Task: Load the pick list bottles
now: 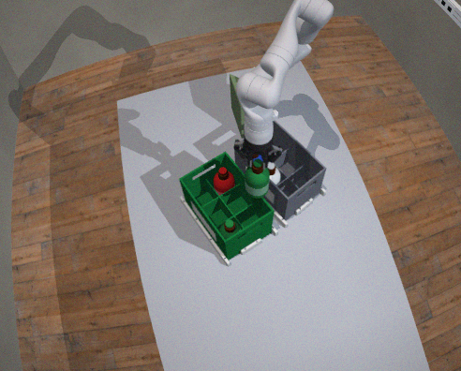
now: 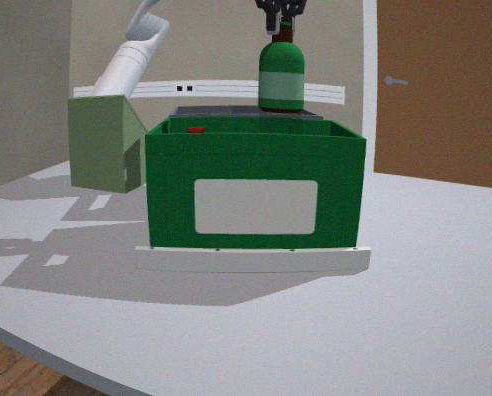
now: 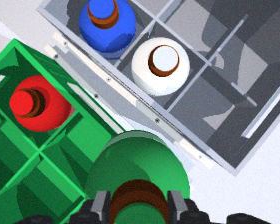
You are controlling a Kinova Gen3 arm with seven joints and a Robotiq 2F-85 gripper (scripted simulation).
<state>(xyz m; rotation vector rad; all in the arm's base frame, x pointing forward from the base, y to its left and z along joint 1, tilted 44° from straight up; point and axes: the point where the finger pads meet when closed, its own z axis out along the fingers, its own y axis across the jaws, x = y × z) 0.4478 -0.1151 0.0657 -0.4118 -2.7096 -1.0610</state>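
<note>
Taking the green crate (image 1: 249,238) (image 2: 256,160) (image 3: 41,152) as your landmark, you have the pincer (image 1: 258,161) (image 2: 282,25) (image 3: 138,207) clamped on the neck of a green bottle (image 1: 257,182) (image 2: 281,75) (image 3: 136,160), upright above the side nearer the grey crate (image 1: 302,199) (image 2: 242,111) (image 3: 236,167). Inside your landmark stand a red bottle (image 1: 224,181) (image 2: 196,129) (image 3: 46,102) and a green-capped bottle (image 1: 230,226). Beside it on the desk (image 1: 274,300) (image 2: 302,320), the grey crate holds a blue bottle (image 1: 259,158) (image 3: 107,27) and a white bottle (image 1: 274,175) (image 3: 161,67) in neighbouring compartments.
</note>
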